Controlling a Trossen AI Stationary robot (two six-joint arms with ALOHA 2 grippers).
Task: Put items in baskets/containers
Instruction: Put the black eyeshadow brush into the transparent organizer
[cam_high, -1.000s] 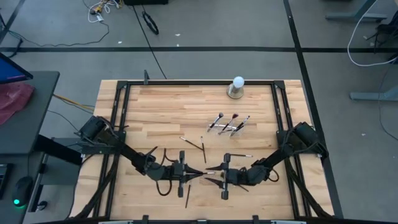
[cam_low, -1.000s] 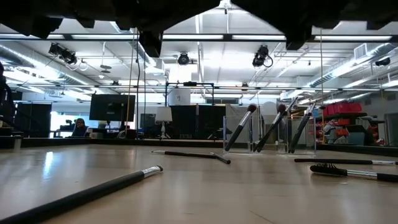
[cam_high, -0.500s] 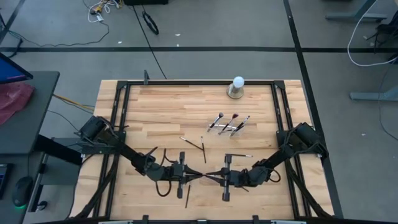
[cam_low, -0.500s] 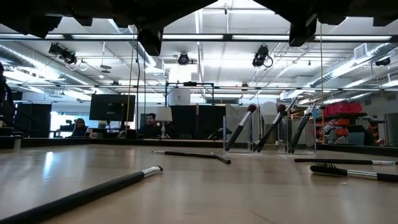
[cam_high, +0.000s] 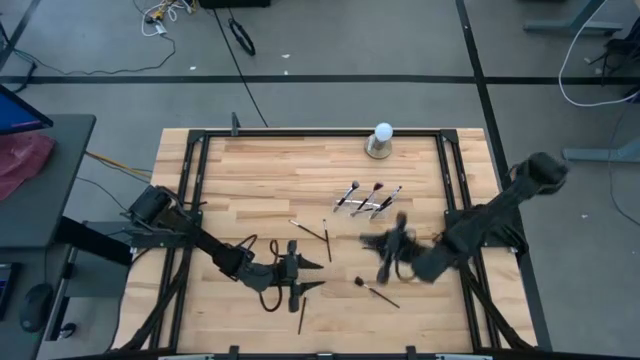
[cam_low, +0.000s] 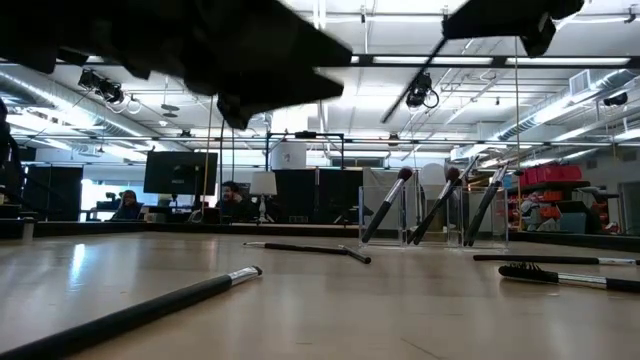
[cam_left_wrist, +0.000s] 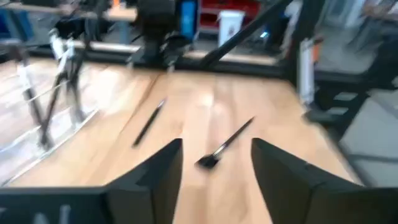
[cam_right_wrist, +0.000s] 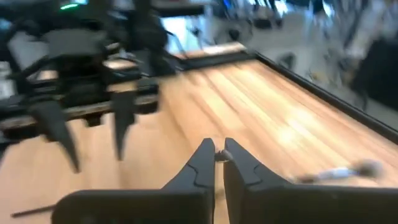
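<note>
My right gripper (cam_high: 385, 250) is raised over the table's right middle and shut on a thin dark brush (cam_low: 412, 82), which shows slanting high in the low view. My left gripper (cam_high: 318, 275) is open and empty, low over the near middle of the table (cam_high: 250, 170). Three brushes (cam_high: 365, 198) lean in the clear holder (cam_low: 430, 235), bristles up. A loose brush (cam_high: 376, 290) lies flat between the grippers, and others (cam_high: 310, 230) lie near the middle and near the near edge (cam_high: 302, 315). My right gripper pinches the thin brush between its two fingertips (cam_right_wrist: 219, 155); its wrist view shows only a small end of the brush there. The brush is lifted clear of the table and slants down below the gripper (cam_low: 400, 100). Which part of the handle is held cannot be told.
A white ball on a grey round base (cam_high: 381, 140) stands at the far edge. A black frame (cam_high: 300, 133) rims the table. Two loose brushes (cam_left_wrist: 224, 146) lie ahead of my left gripper. Bare wood lies on the far left.
The two grippers met tip to tip over the near middle. My right gripper has since risen quickly, going toward the right and far edges with the thin brush lifted clear. My left gripper has opened and stayed near where it was.
</note>
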